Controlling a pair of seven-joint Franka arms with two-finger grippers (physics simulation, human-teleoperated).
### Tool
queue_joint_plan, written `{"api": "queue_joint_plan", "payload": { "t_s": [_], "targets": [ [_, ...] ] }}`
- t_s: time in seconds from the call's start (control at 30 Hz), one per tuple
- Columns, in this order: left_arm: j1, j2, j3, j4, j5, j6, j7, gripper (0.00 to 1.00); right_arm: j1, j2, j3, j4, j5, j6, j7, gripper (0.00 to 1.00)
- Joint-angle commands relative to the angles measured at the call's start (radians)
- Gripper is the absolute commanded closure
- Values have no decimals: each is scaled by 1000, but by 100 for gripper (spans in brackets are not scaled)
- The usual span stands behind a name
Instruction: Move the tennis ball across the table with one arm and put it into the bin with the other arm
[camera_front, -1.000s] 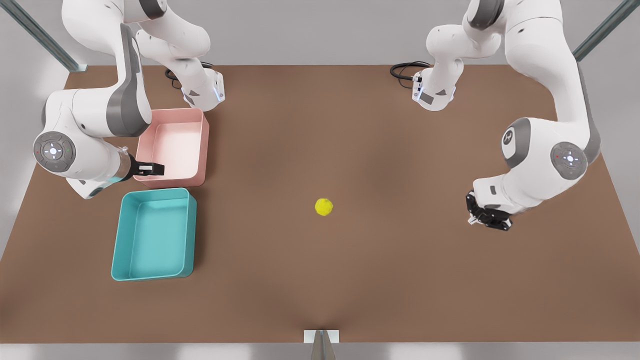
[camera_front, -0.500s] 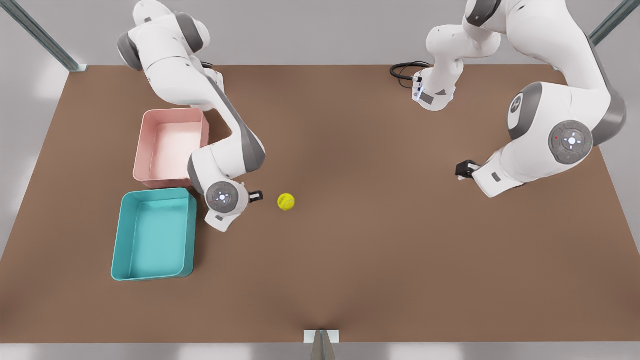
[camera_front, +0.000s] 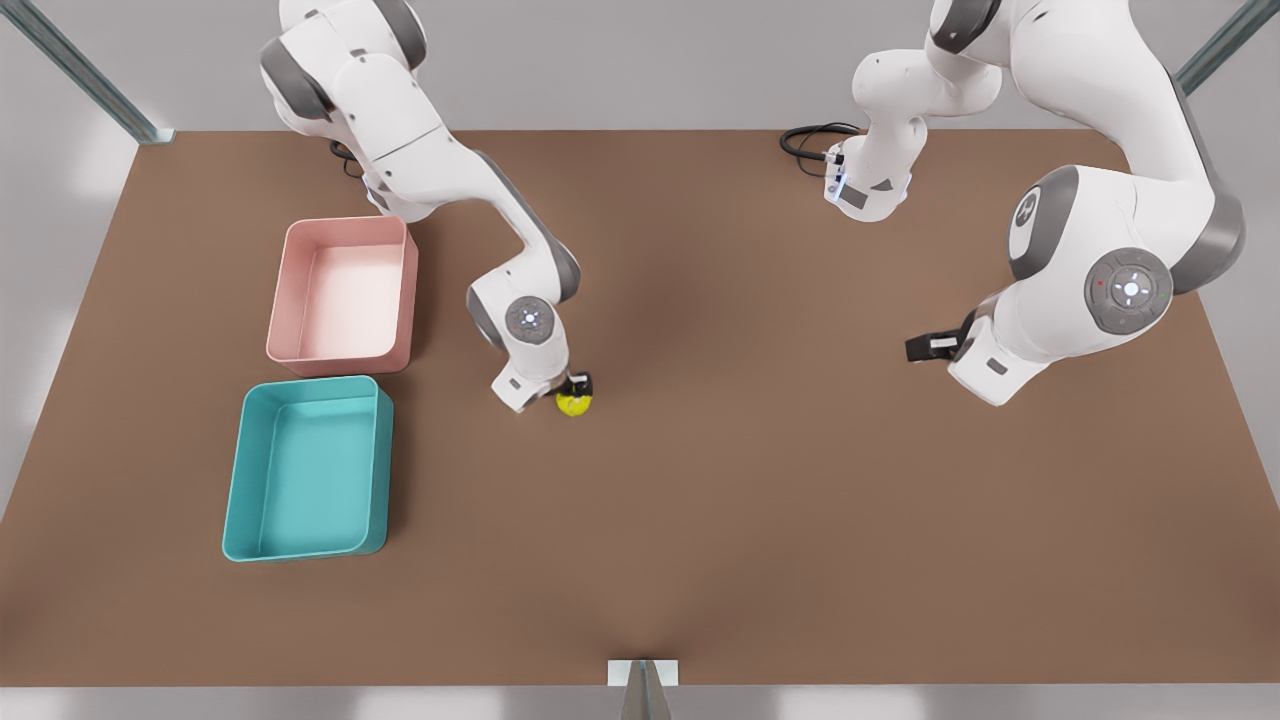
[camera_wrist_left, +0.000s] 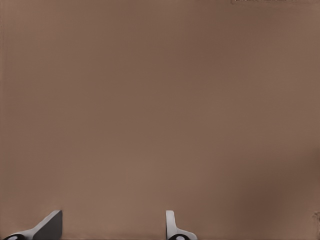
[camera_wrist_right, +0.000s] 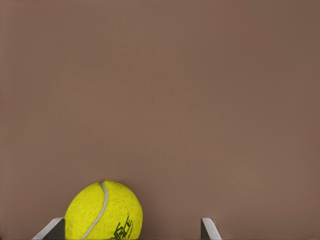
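The ball (camera_front: 574, 403) sits mid-table (camera_front: 760, 520), right under the right gripper (camera_front: 578, 386), whose jaws are spread with the ball hard against one finger (camera_wrist_right: 54, 229), off centre, not pinched. The bin (camera_front: 308, 468) lies toward the front view's left. The left gripper (camera_front: 925, 347) waits far off, jaws spread, empty.

One tennis ball (camera_front: 573, 403), two trays (camera_front: 343, 291).

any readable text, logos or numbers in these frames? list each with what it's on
Ball, between the open right gripper's fingers: dark print near its lower edge, cut off and too blurred to read.
Arm on the front view's right: small logo mark on a joint, not legible.
Nothing else is readable.
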Motion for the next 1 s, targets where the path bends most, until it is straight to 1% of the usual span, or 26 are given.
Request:
{"api": "queue_joint_plan", "payload": {
  "t_s": [0.0, 0.3, 0.57, 0.77, 0.97],
  "targets": [
    [1, -1, 0, 0, 0, -5, -253, 0, 8, 3, 0, -12, -5, 180, 324, 0],
    [1, 0, 0, -1, 0, -7, -253, 0, 31, 48, 0, -21, -3, 182, 324, 0],
    [1, 0, 0, -1, -1, -13, -253, 0, 39, 72, 0, -64, -5, 182, 323, 0],
    [-1, 3, 0, -3, -1, -14, -254, 0, 50, 121, 0, -35, -3, 182, 324, 0],
    [-1, 5, 0, -1, -1, -14, -254, 0, 51, 128, 0, -17, -3, 180, 321, 0]
  ]
}}
